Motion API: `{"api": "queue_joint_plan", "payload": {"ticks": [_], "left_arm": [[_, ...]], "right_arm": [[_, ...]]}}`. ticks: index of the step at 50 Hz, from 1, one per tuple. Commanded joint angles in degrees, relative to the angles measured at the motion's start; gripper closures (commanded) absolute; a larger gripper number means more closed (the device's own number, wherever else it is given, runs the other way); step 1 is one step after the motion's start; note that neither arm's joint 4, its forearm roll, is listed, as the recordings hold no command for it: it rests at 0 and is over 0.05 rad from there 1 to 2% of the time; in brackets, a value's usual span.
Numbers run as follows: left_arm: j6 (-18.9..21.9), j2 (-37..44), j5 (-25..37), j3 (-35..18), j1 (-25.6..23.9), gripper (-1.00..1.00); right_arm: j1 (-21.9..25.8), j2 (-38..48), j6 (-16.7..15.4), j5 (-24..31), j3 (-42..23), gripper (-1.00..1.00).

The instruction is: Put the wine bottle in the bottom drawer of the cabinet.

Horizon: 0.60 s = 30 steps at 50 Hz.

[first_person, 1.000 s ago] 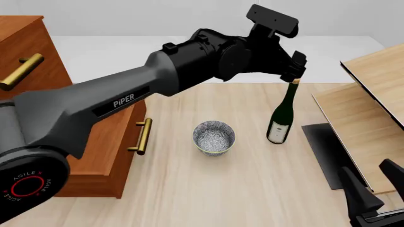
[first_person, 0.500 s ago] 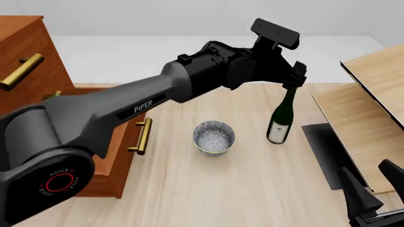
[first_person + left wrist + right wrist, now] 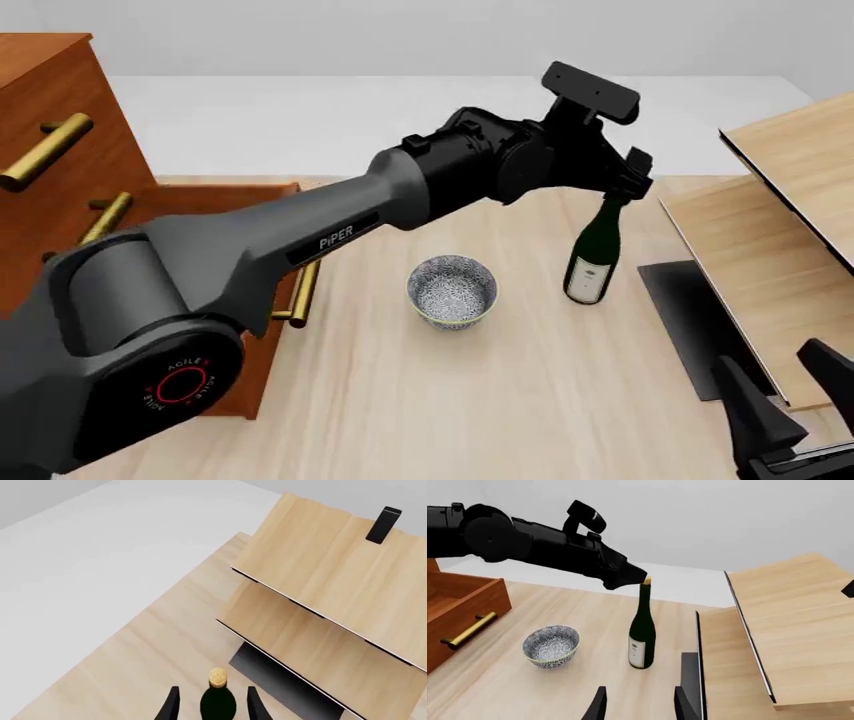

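The wine bottle (image 3: pixel 591 262) stands upright on the table, right of the bowl; it also shows in the right wrist view (image 3: pixel 642 630). My left gripper (image 3: pixel 627 185) is open, its fingers on either side of the bottle's neck just below the gold cap (image 3: pixel 217 676), with gaps on both sides. The cabinet (image 3: pixel 54 120) stands at far left. Its bottom drawer (image 3: pixel 474 605) is pulled out, and its rim (image 3: pixel 220 190) shows behind my left arm. My right gripper (image 3: pixel 787 400) is open and empty at the near right.
A patterned bowl (image 3: pixel 453 290) sits between the drawer and the bottle. Pale slanted-panel furniture (image 3: pixel 787 220) with a dark base panel (image 3: pixel 687 320) stands close to the right of the bottle. The drawer's brass handle (image 3: pixel 304 290) juts toward the bowl.
My left gripper has dropped lower onto the bottle's top, so the gold cap is now hidden between the fingers in the front view. The bottle, bowl and right arm have not moved.
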Motion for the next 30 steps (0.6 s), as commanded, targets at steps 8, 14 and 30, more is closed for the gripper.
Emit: {"api": "queue_joint_plan", "payload": {"ticks": [8, 14, 30], "left_arm": [[-0.40, 3.20, 0.79, -3.84, 0.40, -1.00], [-0.41, 4.51, 1.44, -5.43, 0.59, -1.00], [-0.95, 5.31, 1.10, -5.50, 0.10, -1.00]], "right_arm": [[0.24, 0.01, 0.26, 0.57, -0.02, -1.00], [0.21, 0.02, 0.25, 0.77, -0.01, -1.00], [0.27, 0.04, 0.29, 1.02, -0.01, -1.00]]}}
